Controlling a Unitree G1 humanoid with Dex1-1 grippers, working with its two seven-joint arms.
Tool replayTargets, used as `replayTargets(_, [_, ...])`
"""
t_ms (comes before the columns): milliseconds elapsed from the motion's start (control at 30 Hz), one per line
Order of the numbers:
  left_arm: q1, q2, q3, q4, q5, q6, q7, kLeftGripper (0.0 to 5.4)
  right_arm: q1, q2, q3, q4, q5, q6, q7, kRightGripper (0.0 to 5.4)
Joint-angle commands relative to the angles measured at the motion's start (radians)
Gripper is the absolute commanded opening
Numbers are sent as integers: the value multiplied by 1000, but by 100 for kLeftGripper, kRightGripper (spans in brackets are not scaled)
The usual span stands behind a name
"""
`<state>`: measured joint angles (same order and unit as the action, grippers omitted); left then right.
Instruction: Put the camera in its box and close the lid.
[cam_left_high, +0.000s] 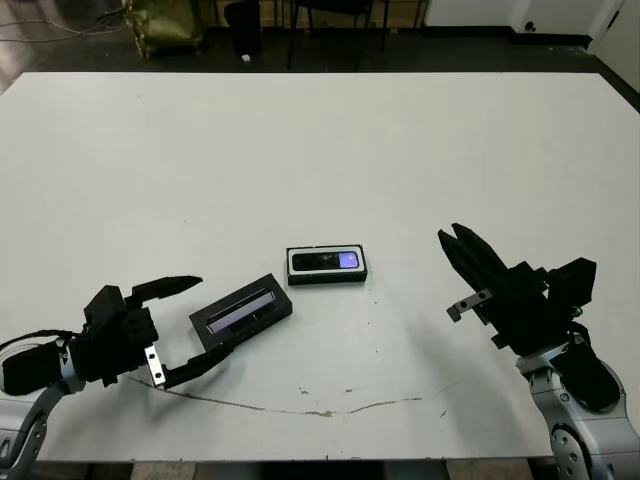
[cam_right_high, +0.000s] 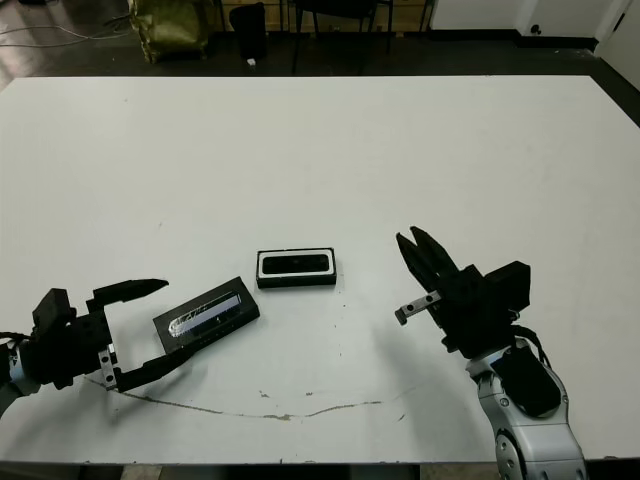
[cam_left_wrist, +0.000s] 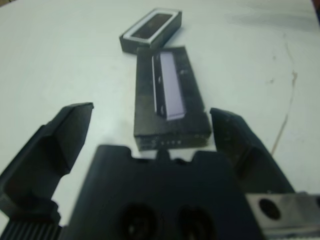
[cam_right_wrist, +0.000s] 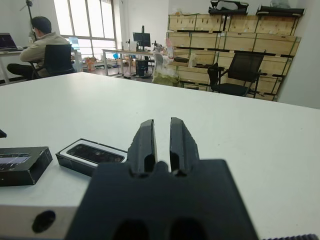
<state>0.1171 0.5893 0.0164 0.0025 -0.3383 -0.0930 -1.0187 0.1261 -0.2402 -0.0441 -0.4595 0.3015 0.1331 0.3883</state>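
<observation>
- The left gripper sits at the near left of the white table, its two black fingers spread wide apart and holding nothing.
- The lid, a black cover with a long glossy window, lies flat on the table just in front of the left gripper's fingertips. In the left wrist view the lid's near end sits roughly between the two spread fingers, and contact cannot be confirmed.
- The right gripper hangs at the near right, well apart from the lid. Its fingers are pressed almost together with only a thin slit between them, and they hold nothing.
- The box rests just beyond the lid, near the table's middle, with its white inner lining visible as a rim.
- The camera lies inside the box, its small bluish screen facing up at the right end.
- The box is uncovered; the lid lies beside it, close to its near left corner.
- Beyond the table, the right wrist view shows a seated person at a desk, an office chair and stacked wooden crates.
</observation>
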Motion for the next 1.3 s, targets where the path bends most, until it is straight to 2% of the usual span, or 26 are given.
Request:
replayTargets(33, [3,0,-15,16,62,-40,28,539,11,-10,0,14,5,7,8,0])
replayTargets(167, [1,31,-34,-13,133,-71,46,539,3,-7,-1,53,3,-29,28,0])
replayTargets(267, [14,40,-27,-45,110,-13,44,539,0,-8,-2,59,-3,-36,27,0])
replayTargets(333, [22,49,-25,-62,106,4,37,539,2,-10,-2,52,-9,-26,20,0])
replayTargets(400, [20,48,-25,-39,107,-36,25,539,5,-11,-2,44,-7,-20,17,0])
replayTargets(467, [24,60,-30,-68,97,11,20,539,7,-8,-2,43,-2,-21,18,0])
replayTargets(667, [10,50,-33,-10,107,-104,-6,539,6,-9,0,35,-8,-20,11,0])
replayTargets(733, [8,73,-44,-33,132,-78,0,539,10,-13,1,22,-13,-8,4,0])
replayTargets(833, [12,94,-49,-89,131,-29,0,539,12,-13,1,6,-10,10,-1,0])
replayTargets(900, [23,101,-38,-87,136,-52,5,517,13,-14,0,-3,-7,24,-5,0])
replayTargets(1033, [4,121,-66,-123,169,26,16,489,9,-14,0,14,-9,-9,12,0])
replayTargets(1300, [5,123,-69,-136,172,43,23,489,9,-13,-1,19,-10,-16,15,0])
